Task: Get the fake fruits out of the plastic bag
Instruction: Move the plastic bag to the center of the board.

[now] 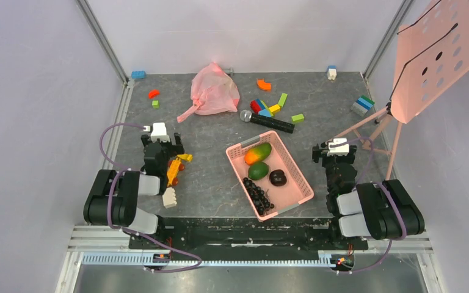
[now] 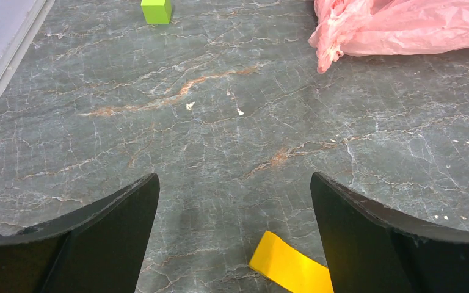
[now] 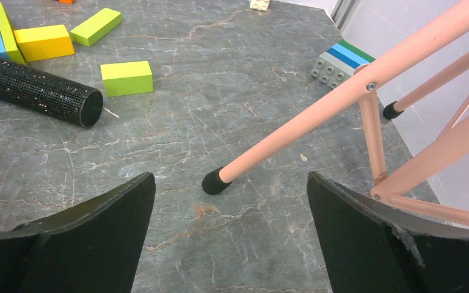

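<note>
Bag (image 1: pixel 214 91) is lying crumpled at upper centre of the desk (image 1: pixel 207 162), fruits presumably hidden inside. Left gripper (image 2: pixel 232 195) and right gripper (image 3: pixel 229 189) are hanging wide open, empty. Nearer left one should be pinning a handle (image 1: pixel 186 113) first.

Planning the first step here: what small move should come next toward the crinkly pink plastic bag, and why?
Probably swing the left gripper forward and to its right, toward the crinkly pink plastic bag. Both grippers stand open and empty near their bases; the bag lies bulging at the far side, closer to the left arm, while the right gripper faces the pink tubular stand's legs.
</note>
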Controlling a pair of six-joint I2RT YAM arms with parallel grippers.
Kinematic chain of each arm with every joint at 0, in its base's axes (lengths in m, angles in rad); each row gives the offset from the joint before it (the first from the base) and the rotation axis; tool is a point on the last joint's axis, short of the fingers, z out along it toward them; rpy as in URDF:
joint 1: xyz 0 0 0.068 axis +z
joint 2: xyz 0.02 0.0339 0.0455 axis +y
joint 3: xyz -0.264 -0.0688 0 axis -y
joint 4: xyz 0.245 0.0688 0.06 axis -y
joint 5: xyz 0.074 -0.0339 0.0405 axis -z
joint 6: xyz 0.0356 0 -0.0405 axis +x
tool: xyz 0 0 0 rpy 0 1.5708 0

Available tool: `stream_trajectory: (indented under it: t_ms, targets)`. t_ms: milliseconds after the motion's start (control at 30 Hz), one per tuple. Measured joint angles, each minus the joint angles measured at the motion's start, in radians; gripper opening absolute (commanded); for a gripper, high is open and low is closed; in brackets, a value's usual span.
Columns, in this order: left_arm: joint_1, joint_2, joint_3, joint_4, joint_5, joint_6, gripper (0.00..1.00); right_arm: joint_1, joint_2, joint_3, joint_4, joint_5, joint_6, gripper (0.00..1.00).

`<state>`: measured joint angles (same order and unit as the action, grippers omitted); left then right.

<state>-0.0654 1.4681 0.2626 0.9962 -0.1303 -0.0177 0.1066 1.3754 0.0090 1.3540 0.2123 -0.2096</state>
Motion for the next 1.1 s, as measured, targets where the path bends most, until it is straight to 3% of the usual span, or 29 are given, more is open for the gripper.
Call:
stream_trajectory:
  t_ms: [667, 867, 1100]
  targets:
    - [-0.003, -0.026, -0.003, -0.019, -0.002, 0.000, 1.00, 0.000, -0.003, 0.000, -0.005, -0.001, 0.005, 0.98]
    - [-0.074, -0.235, 0.038, -0.209, -0.137, -0.013, 1.00, 0.000, -0.173, 0.005, -0.219, -0.050, 0.000, 0.98]
    - [-0.102, -0.330, 0.238, -0.533, -0.265, -0.187, 1.00, 0.008, -0.312, 0.155, -0.542, -0.039, 0.094, 0.98]
